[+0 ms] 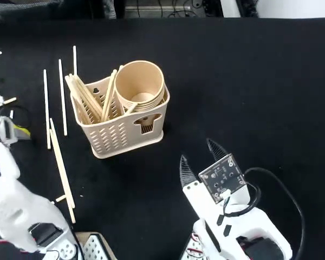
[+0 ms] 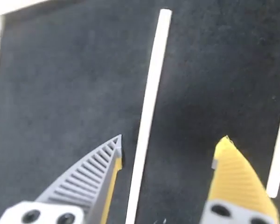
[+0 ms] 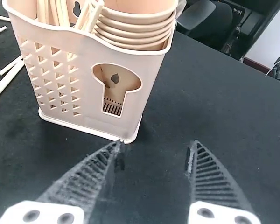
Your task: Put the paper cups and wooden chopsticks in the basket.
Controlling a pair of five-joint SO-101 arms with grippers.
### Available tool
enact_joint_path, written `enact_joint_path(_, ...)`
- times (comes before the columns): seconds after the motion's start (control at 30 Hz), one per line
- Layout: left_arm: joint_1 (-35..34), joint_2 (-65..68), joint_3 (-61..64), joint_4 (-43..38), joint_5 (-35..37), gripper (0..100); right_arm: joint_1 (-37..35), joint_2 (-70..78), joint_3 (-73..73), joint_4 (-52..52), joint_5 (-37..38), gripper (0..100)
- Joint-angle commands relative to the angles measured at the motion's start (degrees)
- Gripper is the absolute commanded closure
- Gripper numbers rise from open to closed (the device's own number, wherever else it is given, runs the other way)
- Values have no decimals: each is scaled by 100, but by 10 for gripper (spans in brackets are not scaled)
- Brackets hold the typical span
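The high camera looks steeply down over the black table [image 1: 249, 81], wide enough to take in both arms. The left wrist camera sits very near the tabletop, facing down past the left gripper [image 2: 172, 137] at 3 pale wooden chopsticks [image 2: 149, 107]. The right wrist camera looks low and forward past the right gripper [image 3: 155, 142] at the beige perforated plastic basket [image 3: 74, 88], shared with the high view.
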Motion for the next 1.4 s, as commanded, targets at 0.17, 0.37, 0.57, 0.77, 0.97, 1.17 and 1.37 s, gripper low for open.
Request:
enact_joint_path(0.17, 31, 1943, -2545, 1635, -387, 972, -62, -365, -13, -88, 26, 773)
enact_joint_path(0.37, 22, 2303, -3943, 3596, -378, 971, -62, -365, -22, -88, 18, 773)
enact_joint_path(0.57, -242, 1547, -4330, 4510, -290, 971, -62, -374, -66, -79, 18, 773)
enact_joint_path(0.77, -822, -123, -3635, 4290, 88, 971, 0, -549, -268, -26, 26, 773)
enact_joint_path(0.97, -743, -2057, -1666, 3305, 97, 971, 1011, -488, -136, -44, 18, 860)
enact_joint_path(1.17, -136, -4677, 532, 1723, 1090, 971, 1503, -505, -66, -132, 290, 986)
enact_joint_path(1.37, 927, -6919, 1455, 343, 2338, 971, 1512, -505, 180, -176, 299, 987)
